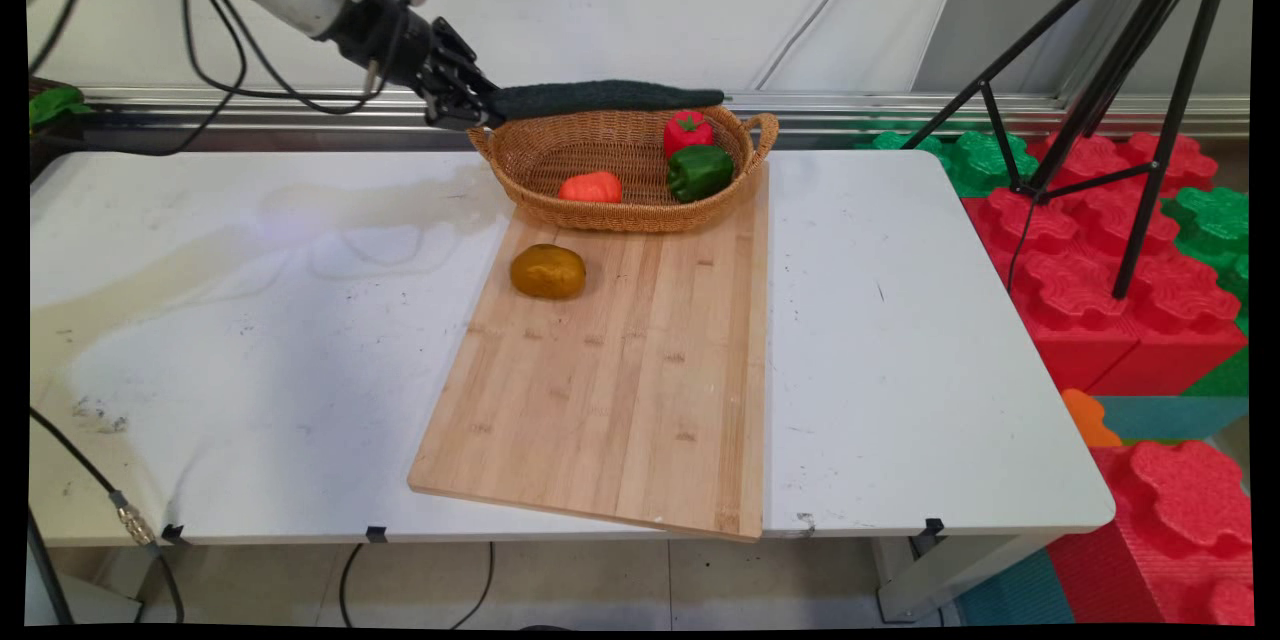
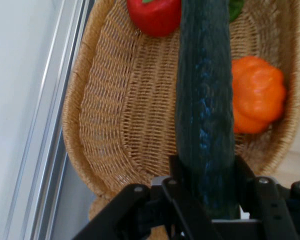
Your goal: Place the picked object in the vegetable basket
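My gripper is shut on one end of a long dark green cucumber, which it holds level just above the back rim of a wicker basket. In the hand view the cucumber runs up from the gripper over the basket. Inside the basket lie a red tomato, a green pepper and an orange pepper. In the hand view the red tomato and the orange pepper flank the cucumber.
The basket stands at the far end of a wooden cutting board on the white table. A brown potato lies on the board near its left edge. A black tripod and red and green foam blocks stand right of the table.
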Robot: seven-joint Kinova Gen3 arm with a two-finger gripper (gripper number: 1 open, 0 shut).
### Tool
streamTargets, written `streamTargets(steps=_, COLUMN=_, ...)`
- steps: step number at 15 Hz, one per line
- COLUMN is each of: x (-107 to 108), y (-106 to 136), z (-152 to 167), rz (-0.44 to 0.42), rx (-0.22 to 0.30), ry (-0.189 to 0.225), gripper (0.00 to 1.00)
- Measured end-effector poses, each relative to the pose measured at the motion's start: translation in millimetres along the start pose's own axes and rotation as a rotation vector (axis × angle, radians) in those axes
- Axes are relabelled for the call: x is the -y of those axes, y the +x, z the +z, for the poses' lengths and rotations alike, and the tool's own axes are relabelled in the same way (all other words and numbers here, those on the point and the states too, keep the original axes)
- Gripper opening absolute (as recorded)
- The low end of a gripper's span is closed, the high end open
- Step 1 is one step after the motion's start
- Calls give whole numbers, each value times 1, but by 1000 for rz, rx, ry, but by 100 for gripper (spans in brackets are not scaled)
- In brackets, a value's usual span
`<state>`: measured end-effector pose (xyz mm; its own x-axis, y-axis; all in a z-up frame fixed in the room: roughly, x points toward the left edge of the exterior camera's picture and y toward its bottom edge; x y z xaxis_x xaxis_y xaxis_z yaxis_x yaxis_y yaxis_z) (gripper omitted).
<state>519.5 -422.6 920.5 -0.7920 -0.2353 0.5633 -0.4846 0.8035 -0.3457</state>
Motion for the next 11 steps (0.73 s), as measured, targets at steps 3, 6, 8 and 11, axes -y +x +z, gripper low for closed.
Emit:
streamTargets(steps=3, x=10, y=0, z=29, rz=8, rx=19, ry=-12, gripper=0)
streamTargets(steps=6, x=15, y=-1, z=49, rz=3, rx=29, ry=-20, gripper=0)
streamTargets(steps=8, x=19, y=0, z=61, rz=-2, rx=29, ry=-20, gripper=100)
streamTargets(steps=11, x=25, y=3, z=71, rz=-9, rx=18, ry=-14, gripper=100)
